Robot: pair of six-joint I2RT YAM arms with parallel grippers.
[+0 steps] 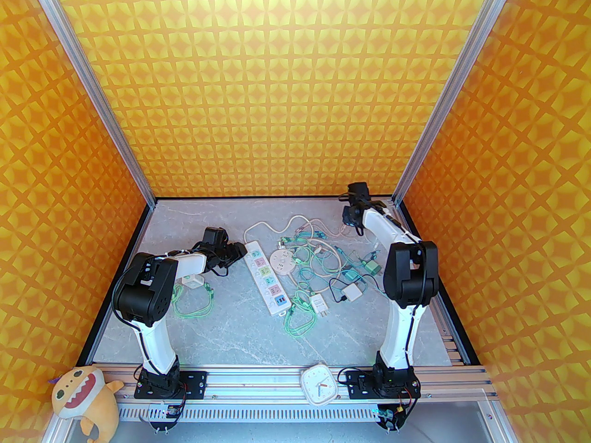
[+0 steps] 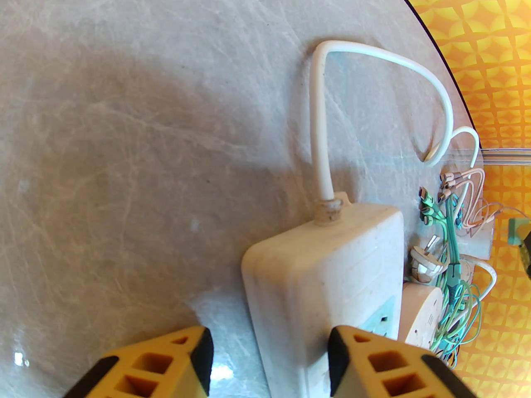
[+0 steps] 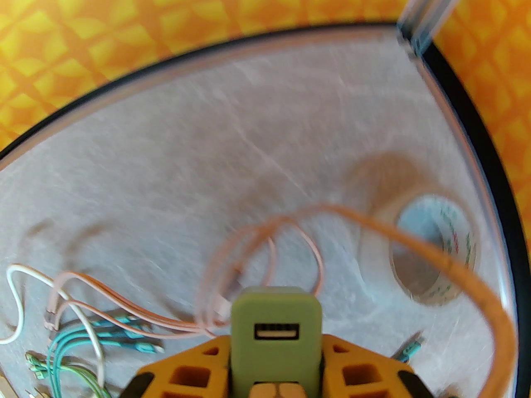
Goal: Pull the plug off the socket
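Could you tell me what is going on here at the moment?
The right gripper holds a green plug, lifted near the far right corner of the table, away from the power strip. The left gripper sits open over the strip's cable end, apparently steadying it. Loose cables lie beside the strip.

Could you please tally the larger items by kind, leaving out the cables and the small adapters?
Long power strip: 1
Round socket hub: 1
Tape roll: 1
Clock: 1
Plush toy: 1
Total: 5
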